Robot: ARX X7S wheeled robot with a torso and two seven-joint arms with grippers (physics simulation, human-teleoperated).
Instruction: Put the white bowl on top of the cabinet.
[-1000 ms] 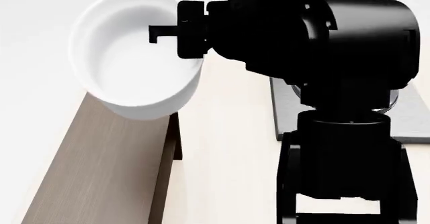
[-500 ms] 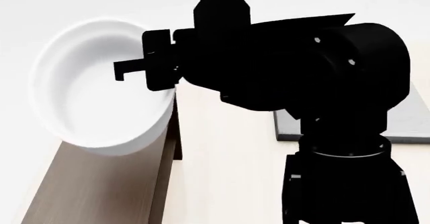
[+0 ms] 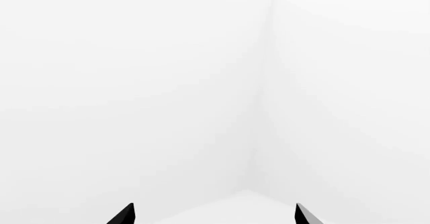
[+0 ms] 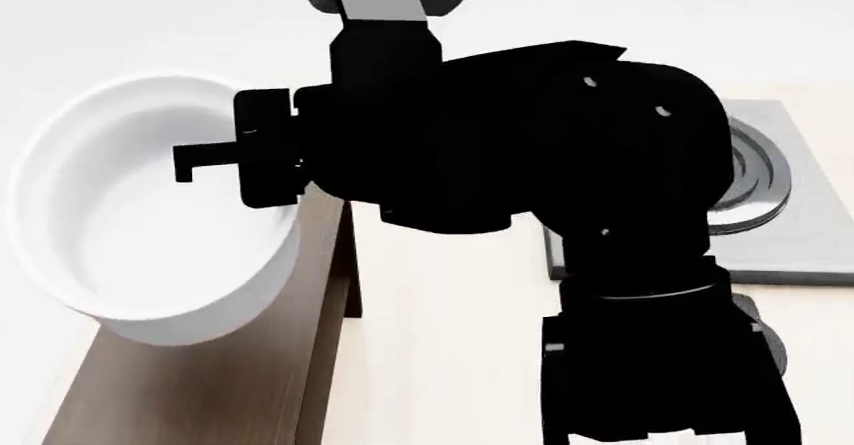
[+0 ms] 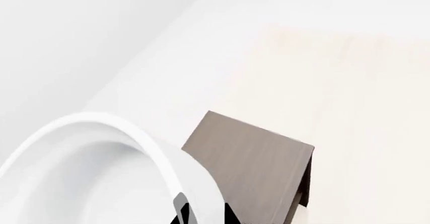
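Bowl, white (image 4: 147,230): deep, glossy, thick-rimmed. It is hanging tilted in the air, mouth turned toward the head camera, above the near end of the cabinet (image 4: 200,385) and overhanging that top's outer long edge. It is not resting on the top.

Right gripper (image 4: 220,165): pinching the bowl's rim, one finger inside the wall and one outside, as the right wrist view is showing at the rim (image 5: 201,204). The hold is covering only a short stretch of rim.

Left gripper (image 3: 213,215): fingertips are standing spread, holding nothing, facing a bare white corner. It is out of the head view.

Cabinet: long, narrow, lighter brown top, darker sides, standing on a pale tabletop. The right wrist view is showing its far end (image 5: 252,171) bare.

Stove plate (image 4: 787,220): grey, ringed, lying well apart beyond the arm.

Risks, by judgement: the bowl is sitting partly past the top's outer edge, so releasing here would likely be tipping it off that side. The tilt is adding to this, since the bowl would be landing on its wall and rolling. The narrow rim pinch on glossy ware could be slipping during levelling. The arm is hiding much of the top from the head camera, making alignment harder.
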